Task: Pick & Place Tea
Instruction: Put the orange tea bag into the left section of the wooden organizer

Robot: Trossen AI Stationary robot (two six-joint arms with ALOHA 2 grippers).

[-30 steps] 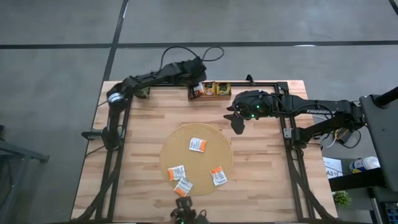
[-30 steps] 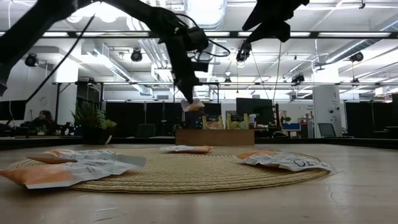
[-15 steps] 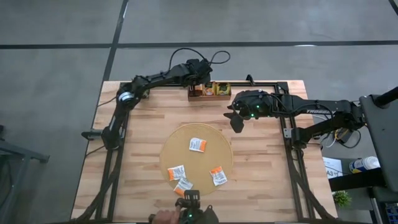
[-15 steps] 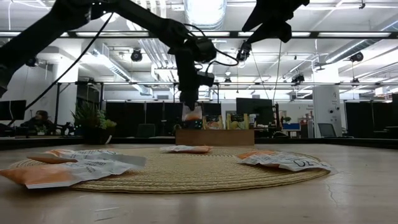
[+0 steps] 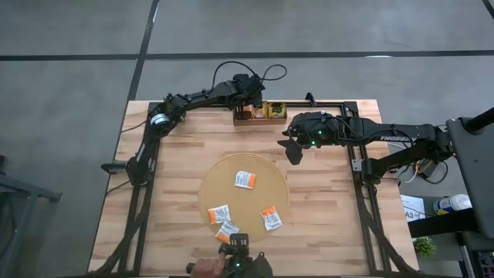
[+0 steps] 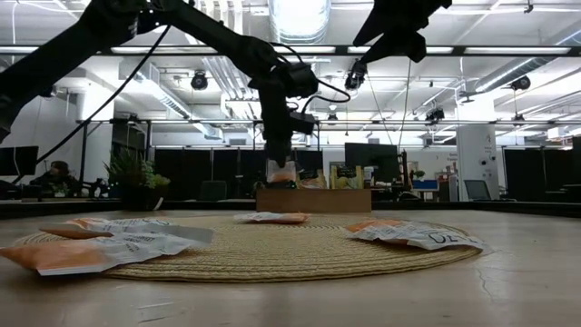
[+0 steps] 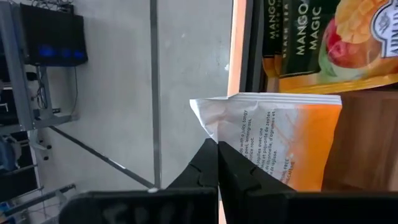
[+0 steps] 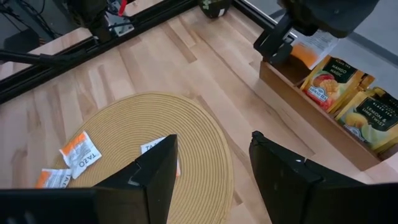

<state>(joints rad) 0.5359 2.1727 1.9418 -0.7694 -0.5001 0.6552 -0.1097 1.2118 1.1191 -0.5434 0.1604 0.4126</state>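
Note:
My left gripper (image 6: pixel 280 154) is shut on an orange-and-white tea sachet (image 7: pixel 280 140) above the left compartment of the brown wooden tray (image 5: pixel 260 116) at the table's far edge. Other sachets, yellow and mango-printed, stand upright in the tray (image 8: pixel 323 106). Several orange-and-white sachets (image 5: pixel 245 180) lie flat on the round woven mat (image 5: pixel 244 166) at mid-table. My right gripper (image 8: pixel 211 155) hangs open above the table, between the mat's far right side and the tray, with nothing between its fingers. My left gripper pinches the sachet's crinkled white edge (image 7: pixel 214 132), close to a corner, between its two shut fingertips. The fingers slant down from above on the tray's left. The sachet (image 6: pixel 281 173) hangs below them, its lower end at the tray's rim; whether it touches the tray I cannot tell.
A black metal frame (image 5: pixel 356 166) runs along the table's right side and far edge behind the tray. A person's hand (image 5: pixel 204 268) shows at the near edge beside a dark device. Bare wooden table (image 5: pixel 170 177) lies left of the mat.
My left gripper has sunk toward the tray, rolling its wrist. The sachet has come down with it from well above the tray to rim height over the left compartment. A person's hand has appeared at the near edge.

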